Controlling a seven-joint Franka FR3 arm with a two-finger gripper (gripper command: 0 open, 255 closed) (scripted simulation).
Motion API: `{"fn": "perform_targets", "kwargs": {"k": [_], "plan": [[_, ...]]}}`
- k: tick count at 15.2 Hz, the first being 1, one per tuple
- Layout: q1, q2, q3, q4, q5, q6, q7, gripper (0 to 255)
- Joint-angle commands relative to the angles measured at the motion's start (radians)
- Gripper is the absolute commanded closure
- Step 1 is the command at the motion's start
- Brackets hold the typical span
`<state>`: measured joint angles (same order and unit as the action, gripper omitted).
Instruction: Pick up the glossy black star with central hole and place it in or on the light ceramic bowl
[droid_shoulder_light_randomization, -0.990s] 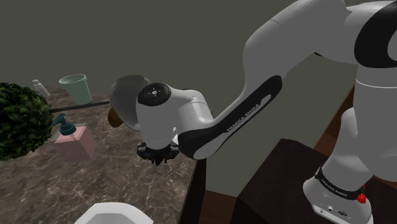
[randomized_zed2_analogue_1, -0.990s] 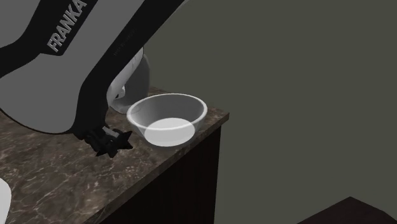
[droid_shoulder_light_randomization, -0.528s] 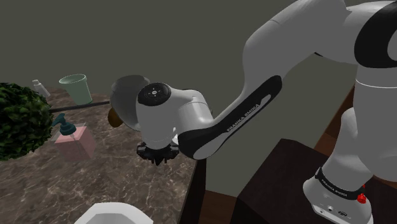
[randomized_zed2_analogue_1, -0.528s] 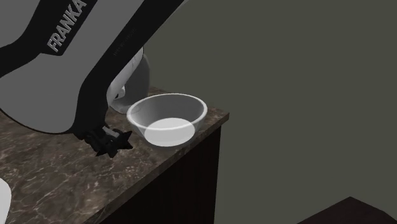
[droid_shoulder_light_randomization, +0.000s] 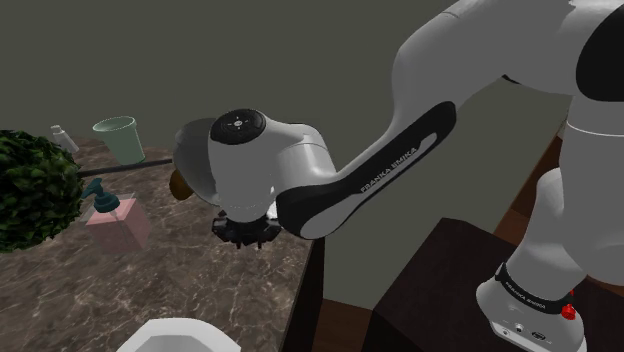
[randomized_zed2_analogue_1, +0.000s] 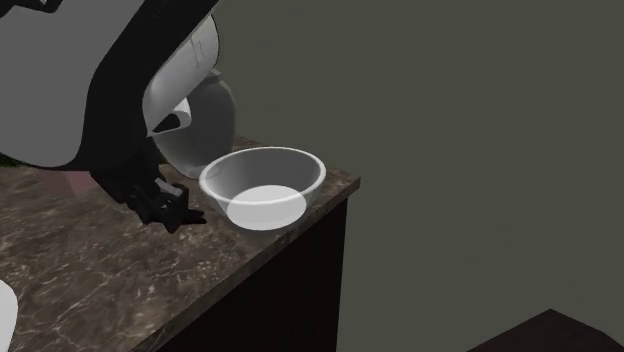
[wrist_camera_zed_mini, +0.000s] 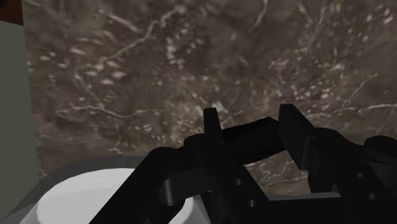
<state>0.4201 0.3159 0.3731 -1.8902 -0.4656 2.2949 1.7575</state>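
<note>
The glossy black star (wrist_camera_zed_mini: 249, 142) is clasped between my gripper's (wrist_camera_zed_mini: 254, 126) two black fingers, just above the dark marble counter (wrist_camera_zed_mini: 159, 70). In the second exterior view the star (randomized_zed2_analogue_1: 178, 213) hangs under the gripper (randomized_zed2_analogue_1: 162, 203), close beside the light bowl (randomized_zed2_analogue_1: 262, 184) on that view's left. The bowl stands upright near the counter's corner and holds nothing. In the shoulder view the star (droid_shoulder_light_randomization: 243, 236) shows beneath the wrist, with a grey vase (droid_shoulder_light_randomization: 194, 138) peeking out behind the arm. Part of the bowl (wrist_camera_zed_mini: 89, 197) also lies near the gripper in the wrist view.
Along the counter in the shoulder view are a green cup (droid_shoulder_light_randomization: 118, 137), a small white bottle (droid_shoulder_light_randomization: 61, 136), a pink soap dispenser (droid_shoulder_light_randomization: 116, 221), a bushy plant (droid_shoulder_light_randomization: 35, 188) and a white object (droid_shoulder_light_randomization: 180, 336). The counter's edge (droid_shoulder_light_randomization: 306, 285) drops off beside the dark stand (droid_shoulder_light_randomization: 440, 290).
The arm has risen and swung a little. The star has come up off the counter, shifting toward the second exterior view's left.
</note>
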Motion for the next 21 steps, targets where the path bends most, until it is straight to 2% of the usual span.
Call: {"fn": "perform_targets", "kwargs": {"k": [1,21], "plan": [[-0.004,-0.013,0.004,0.01,0.013,-0.02,-0.014,255],[-0.015,-0.107,0.032,0.155,0.107,-0.238,-0.115,255]]}}
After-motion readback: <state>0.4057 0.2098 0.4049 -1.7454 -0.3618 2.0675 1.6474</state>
